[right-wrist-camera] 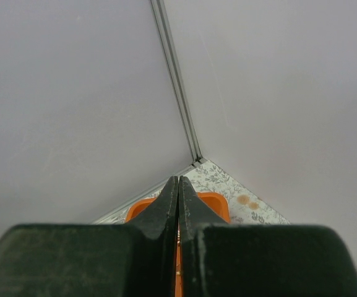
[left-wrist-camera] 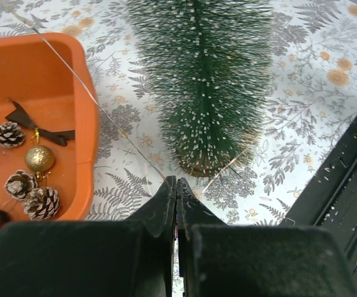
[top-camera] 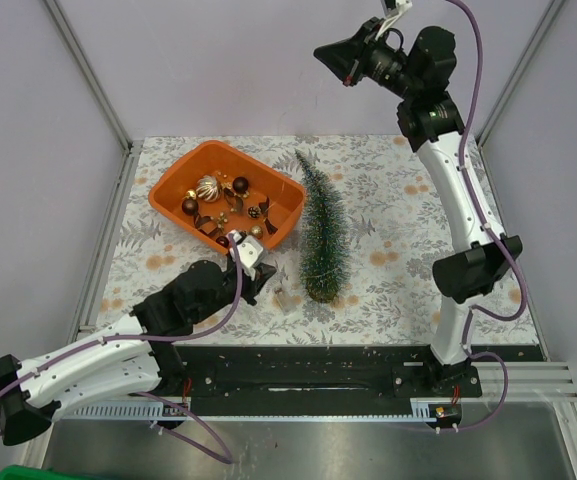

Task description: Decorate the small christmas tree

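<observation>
The small christmas tree (top-camera: 321, 232) stands upright on the flowered table, tip up, round base near the front. It also shows in the left wrist view (left-wrist-camera: 200, 80). The orange tray (top-camera: 258, 168) of ornaments sits to its left. My left gripper (top-camera: 252, 268) is low by the tray's near right corner, just left of the tree's base. Its jaws (left-wrist-camera: 176, 180) are shut on a thin wire (left-wrist-camera: 85, 86) that runs from the tips over the tray rim (left-wrist-camera: 89, 124); another strand leads to the tree base. My right gripper (top-camera: 348, 62) is raised high at the back, shut and empty (right-wrist-camera: 178, 179).
The tray holds pine cones (left-wrist-camera: 8, 133), a gold ball (left-wrist-camera: 39, 158), dark baubles and a black ribbon. A small pale object (top-camera: 283, 297) lies on the table between my left gripper and the tree base. Walls enclose the table; a black rail runs along the front edge (top-camera: 318, 365).
</observation>
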`<action>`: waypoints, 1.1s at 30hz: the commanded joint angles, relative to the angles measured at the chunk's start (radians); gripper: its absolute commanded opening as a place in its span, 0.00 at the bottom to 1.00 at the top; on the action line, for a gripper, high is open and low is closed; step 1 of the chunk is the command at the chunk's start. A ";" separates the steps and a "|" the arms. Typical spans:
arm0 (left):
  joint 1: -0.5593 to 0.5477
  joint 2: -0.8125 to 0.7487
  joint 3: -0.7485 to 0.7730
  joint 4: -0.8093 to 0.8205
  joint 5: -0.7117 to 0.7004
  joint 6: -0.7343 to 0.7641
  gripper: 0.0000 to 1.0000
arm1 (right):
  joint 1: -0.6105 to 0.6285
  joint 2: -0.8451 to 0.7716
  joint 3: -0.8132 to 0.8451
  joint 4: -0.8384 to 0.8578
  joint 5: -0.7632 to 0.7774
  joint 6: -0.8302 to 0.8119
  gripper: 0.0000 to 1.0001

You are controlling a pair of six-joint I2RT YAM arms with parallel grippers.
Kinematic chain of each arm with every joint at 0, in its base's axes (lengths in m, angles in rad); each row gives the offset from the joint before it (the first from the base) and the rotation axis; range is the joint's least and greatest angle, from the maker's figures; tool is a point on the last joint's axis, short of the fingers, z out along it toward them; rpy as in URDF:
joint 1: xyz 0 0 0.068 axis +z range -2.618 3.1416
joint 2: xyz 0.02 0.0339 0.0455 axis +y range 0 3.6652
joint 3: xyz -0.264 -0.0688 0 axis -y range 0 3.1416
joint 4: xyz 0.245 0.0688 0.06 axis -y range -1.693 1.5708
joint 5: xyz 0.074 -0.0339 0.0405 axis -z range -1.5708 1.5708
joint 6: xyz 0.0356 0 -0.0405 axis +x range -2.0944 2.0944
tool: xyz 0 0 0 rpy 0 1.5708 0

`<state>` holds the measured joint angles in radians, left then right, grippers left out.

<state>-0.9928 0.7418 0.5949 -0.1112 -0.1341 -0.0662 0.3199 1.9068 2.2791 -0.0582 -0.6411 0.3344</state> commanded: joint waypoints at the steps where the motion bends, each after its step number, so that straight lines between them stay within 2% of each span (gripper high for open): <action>1: 0.008 0.010 0.013 0.054 -0.085 -0.041 0.02 | 0.011 0.060 0.103 0.012 -0.012 0.017 0.00; 7: 0.008 0.037 0.016 0.079 -0.085 -0.052 0.03 | 0.011 0.191 0.279 -0.068 0.041 -0.020 0.00; 14: 0.009 0.054 0.003 0.107 -0.078 -0.044 0.06 | 0.010 0.235 0.254 -0.106 0.116 -0.083 0.00; 21: 0.010 0.080 -0.033 0.197 -0.122 0.011 0.10 | -0.011 0.247 0.123 -0.114 0.236 -0.120 0.00; 22: 0.010 0.082 -0.041 0.206 -0.133 0.016 0.12 | -0.021 0.244 0.094 -0.106 0.256 -0.120 0.00; 25: 0.013 0.082 -0.058 0.223 -0.154 0.017 0.29 | -0.051 0.212 -0.002 -0.083 0.343 -0.123 0.00; 29: 0.014 0.079 -0.069 0.234 -0.153 0.022 0.31 | -0.122 0.140 -0.185 0.004 0.396 -0.081 0.00; 33: 0.022 0.074 -0.078 0.243 -0.148 0.025 0.38 | -0.194 0.061 -0.360 0.107 0.440 -0.045 0.00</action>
<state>-0.9794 0.8230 0.5247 0.0513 -0.2596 -0.0517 0.2020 2.1159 2.0293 -0.1062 -0.2943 0.2516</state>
